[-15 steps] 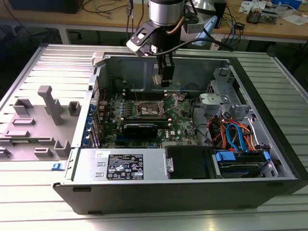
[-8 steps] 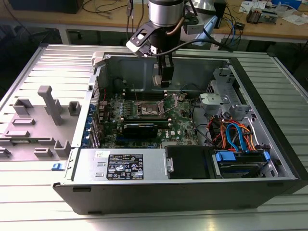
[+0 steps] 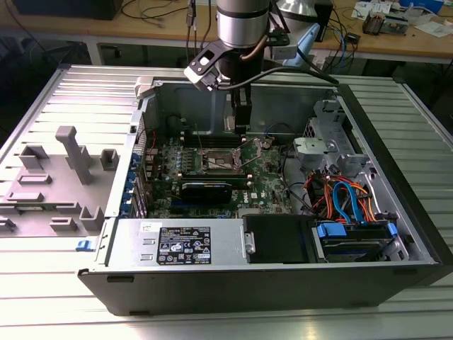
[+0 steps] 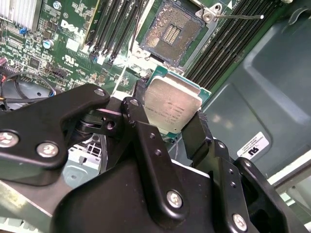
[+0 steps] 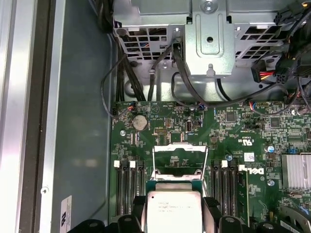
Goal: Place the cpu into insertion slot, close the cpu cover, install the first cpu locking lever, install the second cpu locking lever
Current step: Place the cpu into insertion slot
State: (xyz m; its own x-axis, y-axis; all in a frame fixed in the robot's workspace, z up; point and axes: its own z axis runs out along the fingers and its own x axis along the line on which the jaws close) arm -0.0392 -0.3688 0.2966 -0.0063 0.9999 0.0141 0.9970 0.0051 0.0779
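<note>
My gripper [image 4: 170,115] is shut on the cpu [image 4: 172,104], a flat square chip with a silvery top and green edge, clamped between two black fingers [image 5: 210,213]. In the exterior view the gripper [image 3: 239,122] hangs inside the open computer case, a little above and behind the insertion slot [image 3: 221,161]. In the second wrist view the insertion slot [image 4: 170,30] lies bare, its dark contact field exposed. The cpu cover [image 5: 180,146] stands raised, a thin metal frame just beyond the cpu [image 5: 174,211]. A thin locking lever [image 4: 239,16] sticks out beside the slot.
Long memory slots [image 5: 127,194] flank the socket on both sides. A black card [image 3: 205,190] lies in front of the socket, with the power supply [image 3: 180,244] nearer. A drive cage with coloured cables [image 3: 347,202] fills the exterior view's right. A grey plastic fixture [image 3: 60,180] sits outside the case.
</note>
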